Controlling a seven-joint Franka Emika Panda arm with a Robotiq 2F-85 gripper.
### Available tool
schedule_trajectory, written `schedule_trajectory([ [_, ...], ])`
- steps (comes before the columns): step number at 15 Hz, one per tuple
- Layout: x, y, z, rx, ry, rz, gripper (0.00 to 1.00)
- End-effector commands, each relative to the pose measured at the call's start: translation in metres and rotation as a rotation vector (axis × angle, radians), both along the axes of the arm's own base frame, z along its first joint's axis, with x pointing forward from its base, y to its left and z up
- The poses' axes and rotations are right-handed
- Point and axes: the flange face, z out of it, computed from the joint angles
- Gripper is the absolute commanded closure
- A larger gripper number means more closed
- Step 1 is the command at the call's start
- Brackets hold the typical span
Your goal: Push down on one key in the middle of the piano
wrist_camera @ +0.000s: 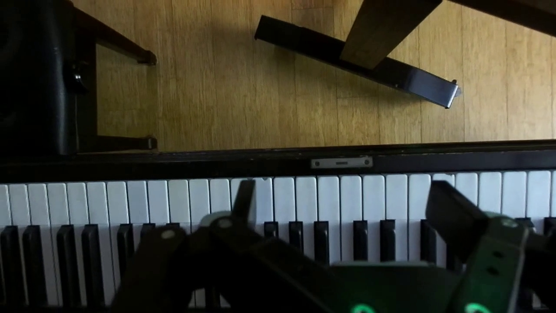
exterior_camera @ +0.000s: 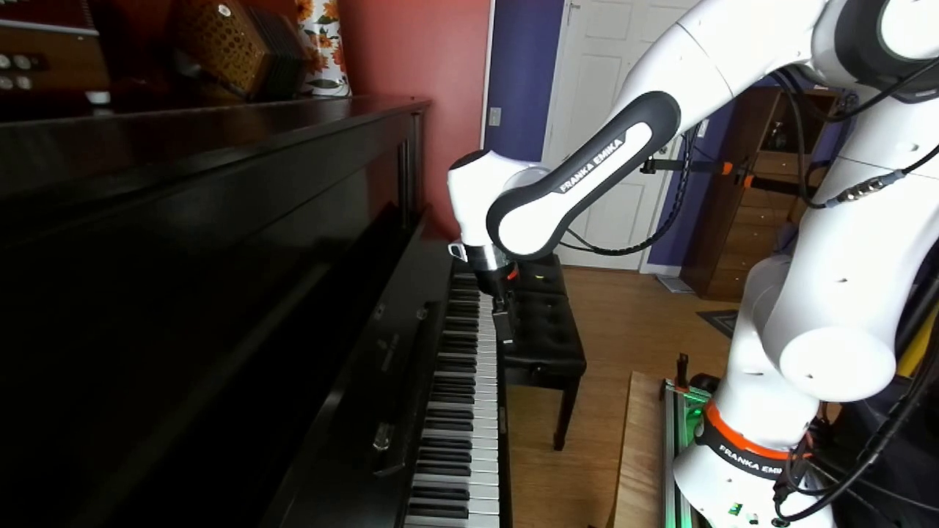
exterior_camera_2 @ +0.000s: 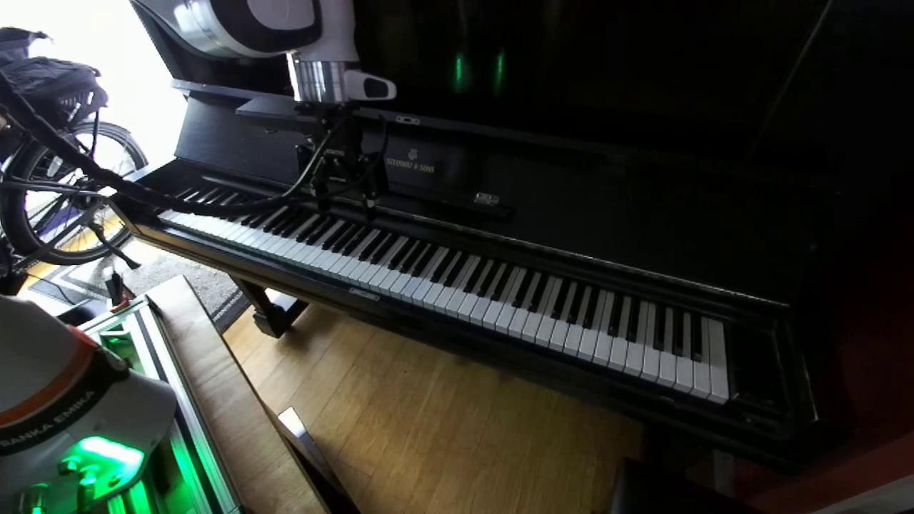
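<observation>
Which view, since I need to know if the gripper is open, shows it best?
The wrist view: the gripper is close up, its fingers plainly apart, keys visible between them. Both exterior views show it smaller: in an exterior view two separate fingers show; in an exterior view the gripper is edge-on, its gap unclear.

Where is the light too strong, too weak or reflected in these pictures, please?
In an exterior view, the background behind the bicycle is burnt out to white and two green glints show on the piano; in both exterior views, parts of the piano sink into near black; in the wrist view, the gripper is mostly dark against the white keys and tinted green near the bottom.
</observation>
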Motion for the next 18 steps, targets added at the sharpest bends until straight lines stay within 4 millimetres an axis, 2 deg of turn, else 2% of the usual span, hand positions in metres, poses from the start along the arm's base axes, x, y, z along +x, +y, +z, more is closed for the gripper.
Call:
schedule_trajectory([
  [1,0.01,-0.02,-0.03,-0.03,-0.005,0.008,0.06],
  [2,0.013,-0.023,-0.038,-0.024,-0.009,0.016,0.26],
  [5,0.018,-0.032,-0.06,-0.009,-0.011,0.019,0.51],
  [11,0.022,-0.051,-0.102,0.012,-0.001,0.046,0.95],
  [12,0.022,-0.054,-0.109,0.022,-0.007,0.049,1.0],
  [18,0.032,-0.074,-0.135,0.051,-0.052,0.062,1.0],
])
